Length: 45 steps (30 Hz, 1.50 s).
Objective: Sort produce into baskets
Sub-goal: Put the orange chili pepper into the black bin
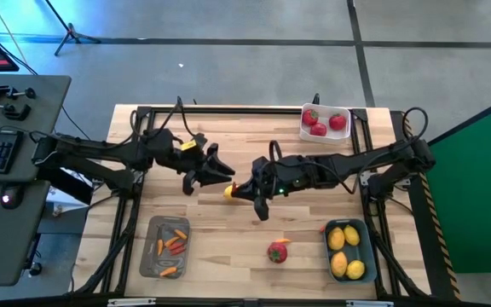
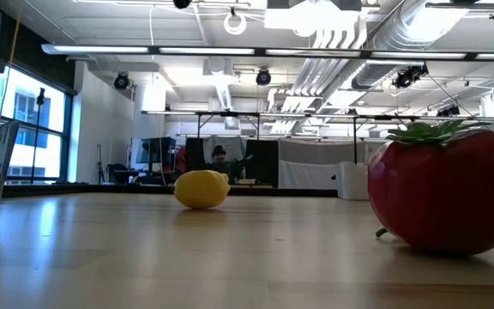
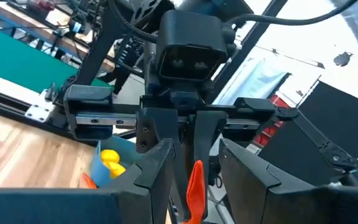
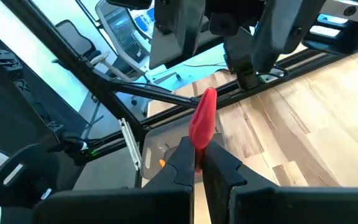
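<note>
Thin red-orange pepper (image 4: 202,119), smooth, tapered, pinched in right gripper (image 4: 197,163)

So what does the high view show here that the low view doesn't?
Only the high view shows the left arm and right arm, nose to nose mid-table, plus the red fruits in the white basket, the blue basket of lemons and the peppers in the grey tray. Only the low view shows the room behind, with ceiling lights and a person far back. Both show the loose lemon and loose red fruit on the table.
</note>
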Each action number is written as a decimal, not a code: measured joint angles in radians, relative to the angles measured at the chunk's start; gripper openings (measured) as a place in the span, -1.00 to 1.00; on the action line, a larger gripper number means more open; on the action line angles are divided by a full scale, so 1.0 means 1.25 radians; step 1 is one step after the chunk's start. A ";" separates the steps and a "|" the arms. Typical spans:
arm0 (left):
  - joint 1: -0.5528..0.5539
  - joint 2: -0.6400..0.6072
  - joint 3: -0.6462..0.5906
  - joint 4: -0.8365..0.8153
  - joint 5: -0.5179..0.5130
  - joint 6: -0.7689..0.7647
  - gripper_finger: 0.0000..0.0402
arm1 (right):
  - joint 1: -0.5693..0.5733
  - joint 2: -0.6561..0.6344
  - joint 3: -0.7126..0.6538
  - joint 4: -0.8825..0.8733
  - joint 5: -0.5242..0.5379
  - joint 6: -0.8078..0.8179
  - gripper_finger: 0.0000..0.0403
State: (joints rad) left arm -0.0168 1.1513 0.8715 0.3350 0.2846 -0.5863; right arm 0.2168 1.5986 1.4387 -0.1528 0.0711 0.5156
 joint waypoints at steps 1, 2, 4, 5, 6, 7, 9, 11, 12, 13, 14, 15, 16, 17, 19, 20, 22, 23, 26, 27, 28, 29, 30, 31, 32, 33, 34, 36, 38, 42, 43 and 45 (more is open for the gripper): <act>-0.005 0.001 0.000 0.002 0.000 0.003 -0.40 | 0.000 0.000 0.000 0.000 0.002 0.000 -0.99; -0.010 0.001 0.000 0.002 0.000 0.003 -0.40 | 0.000 0.000 0.000 0.000 0.004 0.000 -0.99; -0.019 0.009 0.000 0.003 -0.003 0.003 -0.40 | 0.000 0.000 0.000 -0.001 0.005 0.000 -0.99; -0.023 0.013 0.000 -0.001 -0.006 0.003 -0.40 | 0.000 0.000 0.000 0.000 0.006 0.000 -0.99; -0.026 0.020 0.000 -0.006 -0.009 0.003 -0.40 | -0.001 0.000 0.000 0.000 0.006 0.000 -0.99; -0.030 0.028 0.000 -0.004 -0.013 0.003 -0.40 | -0.001 0.000 0.000 0.000 0.007 0.000 -0.99; -0.035 0.039 0.000 0.003 -0.016 -0.001 -0.40 | -0.001 0.000 0.000 0.000 0.009 0.000 -0.99; -0.038 0.050 0.000 0.020 -0.016 -0.003 -0.40 | -0.001 0.000 0.000 0.000 0.018 0.000 -0.99; -0.041 0.052 0.000 0.026 -0.016 -0.003 -0.40 | -0.001 0.000 0.000 0.000 0.024 0.000 -0.99; -0.043 0.053 0.000 0.028 -0.016 -0.003 -0.40 | -0.001 0.000 0.000 0.000 0.026 0.000 -0.99; -0.046 0.055 0.000 0.033 -0.016 0.000 -0.40 | -0.001 0.000 0.000 0.000 0.027 0.000 -0.99; -0.048 0.056 0.000 0.038 -0.016 0.003 -0.40 | -0.002 0.000 0.000 0.000 0.027 0.000 -0.99; -0.049 0.056 0.000 0.037 -0.016 0.003 -0.41 | -0.002 0.000 0.000 0.000 0.027 0.000 -0.99; -0.050 0.057 0.000 0.037 -0.016 0.003 -0.42 | -0.002 0.000 0.000 0.000 0.027 0.000 -0.99; -0.050 0.057 0.000 0.035 -0.016 0.004 -0.48 | -0.002 0.000 0.000 0.000 0.027 0.000 -0.99; -0.050 0.057 0.000 0.035 -0.016 0.010 -0.52 | -0.002 0.000 0.000 0.000 0.027 0.000 -0.99; -0.050 0.057 0.000 0.034 -0.021 0.027 -0.64 | -0.002 0.000 0.000 0.001 0.027 0.000 -0.99; -0.050 0.057 0.000 0.034 -0.024 0.034 -0.72 | -0.002 -0.001 0.000 0.001 0.026 0.000 -0.98; -0.050 0.057 0.000 0.031 -0.026 0.039 -0.93 | -0.002 -0.001 0.000 0.001 0.026 0.000 -0.95; -0.050 0.057 0.000 0.029 -0.027 0.039 -0.96 | -0.002 -0.001 0.000 0.001 0.026 0.002 -0.94; -0.050 0.057 0.000 0.026 -0.027 0.039 -0.96 | -0.002 -0.001 0.000 0.000 0.027 0.003 -0.92; -0.050 0.057 0.000 0.025 -0.027 0.040 -0.96 | -0.002 -0.001 0.000 -0.001 0.027 0.005 -0.89; -0.050 0.057 0.000 0.024 -0.028 0.044 -0.96 | -0.002 -0.001 0.000 -0.001 0.028 0.006 -0.87; -0.050 0.056 0.000 0.024 -0.027 0.046 -0.98 | -0.002 -0.001 0.000 -0.002 0.028 0.004 -0.83; -0.050 0.053 0.000 0.021 -0.025 0.048 -0.98 | -0.002 -0.001 0.000 -0.003 0.029 0.002 -0.78; -0.050 0.049 0.000 0.014 -0.024 0.048 -0.99 | -0.002 -0.001 0.000 -0.007 0.031 0.002 -0.73; -0.048 0.045 0.000 0.011 -0.021 0.048 -0.99 | -0.002 -0.001 0.000 -0.012 0.032 0.003 -0.68; -0.041 0.027 0.000 -0.018 -0.007 0.047 -0.99 | -0.002 -0.001 0.001 -0.034 0.033 0.006 -0.55; -0.038 0.000 0.000 -0.060 0.007 0.045 -0.99 | -0.002 -0.001 0.001 -0.062 0.034 0.016 -0.41; -0.055 -0.067 0.000 -0.211 0.038 0.038 -1.00 | -0.002 -0.001 0.001 -0.124 0.033 0.021 -0.15; -0.065 -0.086 0.000 -0.259 0.039 0.032 -1.00 | -0.002 -0.001 0.001 -0.140 0.033 0.021 -0.10; -0.097 -0.123 0.001 -0.366 0.038 0.012 -1.00 | -0.002 -0.001 0.001 -0.170 0.033 0.021 -0.02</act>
State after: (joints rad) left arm -0.1386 0.9981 0.8722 -0.1222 0.3320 -0.5717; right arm 0.2140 1.5974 1.4402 -0.3653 0.1123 0.5419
